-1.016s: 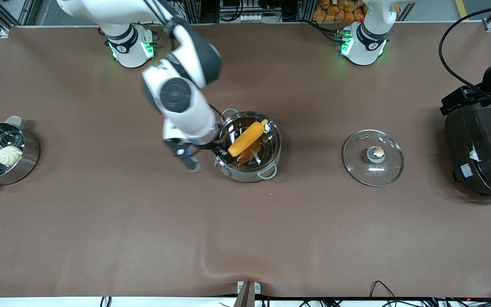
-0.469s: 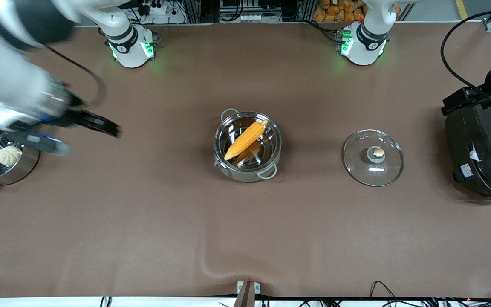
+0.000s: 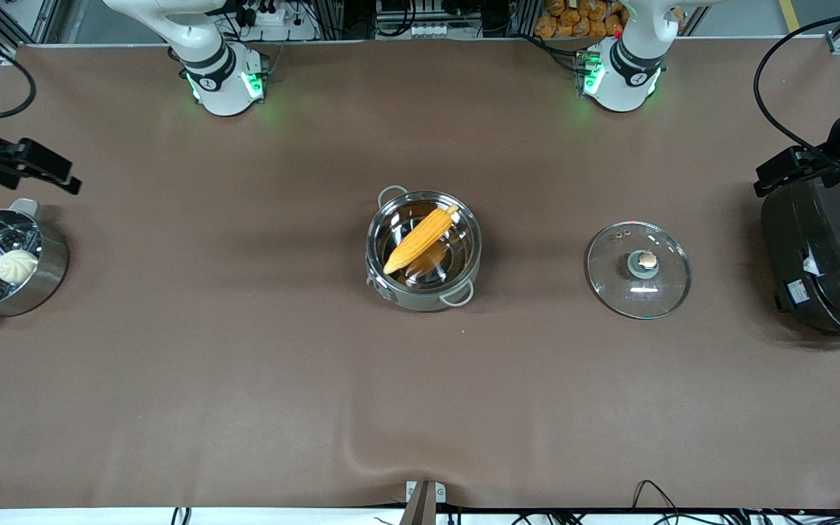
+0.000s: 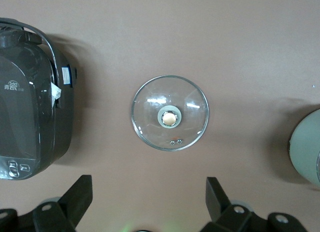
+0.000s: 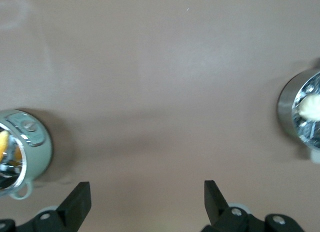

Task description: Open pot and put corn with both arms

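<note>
the pot [image 3: 424, 250] was seen standing uncovered at the middle of the brown table [image 3: 245, 379], and the corn [image 3: 420, 238] was found lying slantwise inside it, the pale stub end propped near the rim toward the robots' bases. the glass lid [image 3: 638, 270] was laid flat on the table beside the pot, toward the left arm's end and well apart from it, its copper-coloured knob [image 3: 647, 259] turned up. the black rice cooker [image 3: 825, 262] was parked still farther from the pot at that same end. a steel steamer pot [image 3: 1, 264] with a white bun [image 3: 17, 265] in it was set at the right arm's end, well apart from the pot. nothing was seen standing between the pot and the lid, and bare cloth was left all round the pot, with a low wrinkle in the cloth nearer the front camera than the pot.

the right gripper [image 3: 26, 171] was seen at the table's edge, up over the cloth just beside the steamer pot, fingers [image 5: 75, 204] spread wide and nothing between them. the left gripper [image 4: 147, 204] was held high over the lid's end of the table, looking straight down on the lid, its fingers [image 4: 77, 194] likewise set wide apart and nothing gripped.
</note>
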`<state>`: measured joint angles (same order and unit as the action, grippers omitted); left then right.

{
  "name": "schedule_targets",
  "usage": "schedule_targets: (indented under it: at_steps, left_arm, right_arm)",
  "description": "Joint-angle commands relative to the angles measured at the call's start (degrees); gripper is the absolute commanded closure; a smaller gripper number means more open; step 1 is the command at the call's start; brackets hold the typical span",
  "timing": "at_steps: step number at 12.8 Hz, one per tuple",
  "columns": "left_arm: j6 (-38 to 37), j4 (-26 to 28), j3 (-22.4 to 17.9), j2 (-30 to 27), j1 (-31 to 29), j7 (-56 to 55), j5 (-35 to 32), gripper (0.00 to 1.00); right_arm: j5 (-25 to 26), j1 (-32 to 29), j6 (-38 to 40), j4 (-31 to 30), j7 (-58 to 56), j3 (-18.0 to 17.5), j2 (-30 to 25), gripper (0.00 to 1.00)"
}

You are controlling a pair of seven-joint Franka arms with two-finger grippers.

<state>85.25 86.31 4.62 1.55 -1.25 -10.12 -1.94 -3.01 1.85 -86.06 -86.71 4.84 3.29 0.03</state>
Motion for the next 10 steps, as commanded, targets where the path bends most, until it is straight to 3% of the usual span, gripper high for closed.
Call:
schedule_targets:
  at_steps: [1,4,10]
  left_arm:
    - [0.09,-0.36,-0.32,-0.14,0.55,1.6,0.71,0.0]
    - [0.09,-0.53,-0.23,0.3,0.73,1.6,0.7,0.0]
    - [0.09,-0.62,-0.23,0.3,0.81,1.51,0.71,0.0]
  right_arm:
    - [2.04,-1.58,-2.62,-4.78,-3.25,0.49,-3.02,0.0]
    - [4.68,-2.2,-3.85,-4.87,-7.91,0.93,-3.02,0.0]
    - [3.54,-1.15,-3.15,-4.96,-6.43,1.11,-2.85,0.0]
